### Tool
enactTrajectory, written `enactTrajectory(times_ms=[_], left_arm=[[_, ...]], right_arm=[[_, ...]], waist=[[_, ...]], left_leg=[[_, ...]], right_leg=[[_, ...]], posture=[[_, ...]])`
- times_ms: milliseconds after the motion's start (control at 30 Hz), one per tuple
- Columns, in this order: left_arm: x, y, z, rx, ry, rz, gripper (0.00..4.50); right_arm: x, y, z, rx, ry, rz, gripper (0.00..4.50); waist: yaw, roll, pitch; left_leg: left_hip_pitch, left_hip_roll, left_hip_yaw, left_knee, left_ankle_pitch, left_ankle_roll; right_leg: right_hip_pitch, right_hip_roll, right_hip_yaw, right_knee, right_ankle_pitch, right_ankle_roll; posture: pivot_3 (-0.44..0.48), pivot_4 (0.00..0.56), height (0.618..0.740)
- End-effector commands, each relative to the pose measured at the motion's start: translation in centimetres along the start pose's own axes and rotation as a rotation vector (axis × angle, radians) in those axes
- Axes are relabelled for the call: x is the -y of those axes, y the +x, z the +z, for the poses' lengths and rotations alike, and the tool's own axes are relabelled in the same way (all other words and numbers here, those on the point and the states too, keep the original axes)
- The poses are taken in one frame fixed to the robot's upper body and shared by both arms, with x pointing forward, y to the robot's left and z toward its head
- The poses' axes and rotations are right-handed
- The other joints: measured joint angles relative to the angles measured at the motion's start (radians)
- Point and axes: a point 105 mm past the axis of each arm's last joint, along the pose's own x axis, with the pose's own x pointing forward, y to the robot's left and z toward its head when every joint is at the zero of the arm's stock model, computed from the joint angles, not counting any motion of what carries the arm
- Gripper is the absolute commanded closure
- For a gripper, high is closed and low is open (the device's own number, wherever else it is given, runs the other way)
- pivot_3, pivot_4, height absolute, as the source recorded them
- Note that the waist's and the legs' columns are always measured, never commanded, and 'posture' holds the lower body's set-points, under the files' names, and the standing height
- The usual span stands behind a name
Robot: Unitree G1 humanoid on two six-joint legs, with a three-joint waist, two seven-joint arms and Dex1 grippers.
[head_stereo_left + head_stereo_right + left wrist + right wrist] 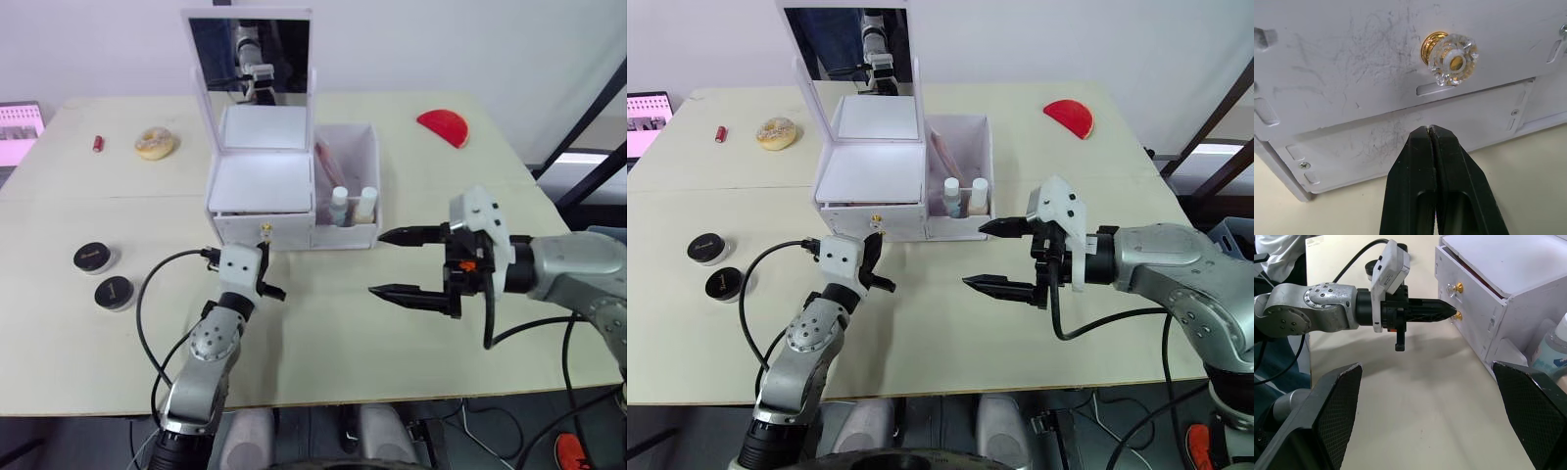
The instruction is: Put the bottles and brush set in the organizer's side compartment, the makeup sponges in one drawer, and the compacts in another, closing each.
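Left wrist view: my left gripper (1429, 129) is pressed fully closed, holding nothing, its tip just below the crystal knob (1452, 53) on the organizer (263, 186) drawer front. My right gripper (397, 264) is spread wide, empty, beside the side compartment (345, 186) containing two bottles (352, 206). Two compacts (104, 274) lie on the table (323, 333), close together to my left.

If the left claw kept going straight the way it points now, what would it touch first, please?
Most likely the white drawer front of the organizer, just below the crystal knob; the shut left claw points there and is already close.
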Motion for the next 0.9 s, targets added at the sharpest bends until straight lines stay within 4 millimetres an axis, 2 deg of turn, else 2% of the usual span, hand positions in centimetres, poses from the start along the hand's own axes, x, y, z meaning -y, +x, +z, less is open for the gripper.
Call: enactTrajectory(times_ms=[33,100,600,700,767,833,900], left_arm=[[-0.2,-0.2,0.9,0.029,0.012,0.012,2.65],[-0.1,-0.2,0.7,0.017,0.012,0.006,1.68],[0.1,1.1,0.5,0.028,-0.001,-0.001,1.68],[0.2,1.1,0.8,0.039,-0.005,-0.005,2.52],[0.3,1.0,1.0,0.049,-0.005,-0.009,3.51],[0.3,1.0,1.1,0.058,-0.005,-0.012,4.26],[0.4,0.9,1.1,0.060,-0.004,-0.014,4.26]], right_arm=[[-0.2,0.1,0.7,0.022,-0.029,0.007,0.00],[-0.2,0.1,0.7,0.023,-0.029,0.008,0.00],[-0.2,-0.2,0.7,0.017,-0.031,-0.003,0.00],[-0.2,-0.2,0.7,0.016,-0.029,-0.003,0.00],[-0.2,-0.2,0.6,0.016,-0.027,-0.003,0.00],[-0.2,-0.1,0.5,0.016,-0.025,-0.001,0.00],[-0.3,-0.1,0.5,0.015,-0.024,0.001,0.00]], waist=[[0.000,0.000,0.000],[0.000,0.000,0.000],[0.004,0.000,0.000],[0.002,0.000,0.000],[0.001,0.000,0.000],[0.001,0.000,0.000],[0.003,0.000,0.000]], left_leg=[[0.000,0.000,0.000,0.000,0.000,0.000],[0.000,0.000,0.000,0.000,0.000,0.000],[-0.002,0.000,-0.001,0.000,0.000,0.000],[-0.002,0.000,-0.001,0.001,0.000,0.000],[-0.003,0.000,-0.001,0.001,0.000,0.000],[-0.003,0.000,-0.001,0.000,0.000,0.000],[-0.004,0.000,-0.002,0.000,0.000,0.000]], right_leg=[[0.000,0.000,0.000,0.000,0.000,0.000],[0.000,0.000,0.000,0.000,0.000,0.000],[0.000,0.000,-0.002,-0.002,0.000,0.000],[0.000,0.000,-0.002,-0.002,0.000,0.000],[0.000,0.000,-0.002,-0.002,0.000,0.000],[-0.001,0.000,-0.002,-0.003,0.000,0.000],[-0.002,0.000,-0.002,-0.002,0.000,0.000]], posture=[[0.000,0.150,0.739],[0.000,0.150,0.739],[0.000,0.150,0.739],[0.000,0.150,0.739],[0.000,0.150,0.739],[0.000,0.150,0.739],[0.000,0.150,0.739]])
